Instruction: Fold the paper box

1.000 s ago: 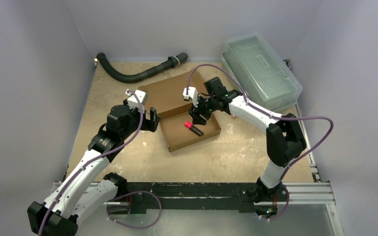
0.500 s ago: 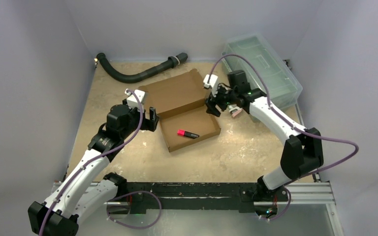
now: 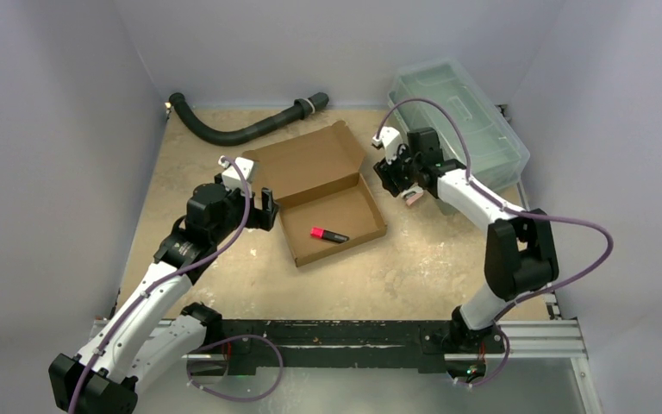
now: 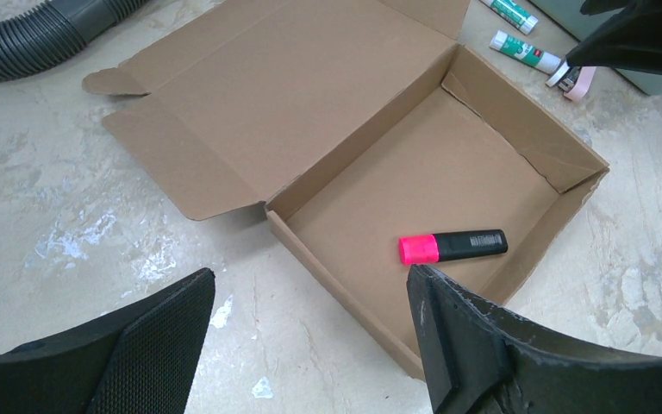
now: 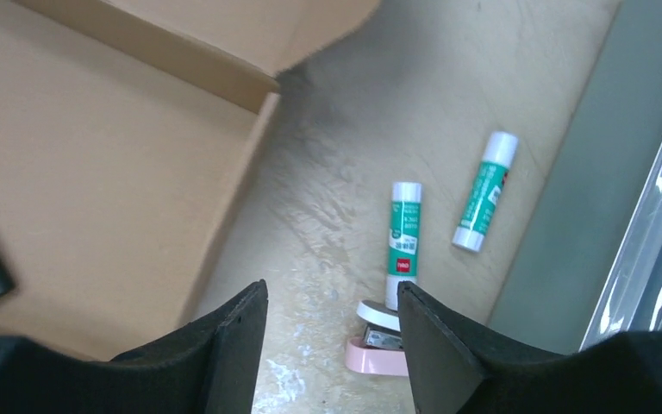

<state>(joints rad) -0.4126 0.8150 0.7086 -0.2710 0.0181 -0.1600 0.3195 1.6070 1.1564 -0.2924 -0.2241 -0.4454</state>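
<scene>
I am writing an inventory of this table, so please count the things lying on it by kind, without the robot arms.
paper box: 1
pink and black marker: 1
glue sticks: 2
small pink item: 1
black hose: 1
clear plastic bin: 1
Total: 7

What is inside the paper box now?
One marker, black with a pink cap, lies flat on the floor of the open paper box. Nothing else shows inside. In the left wrist view, a finger covers its near corner.
</scene>
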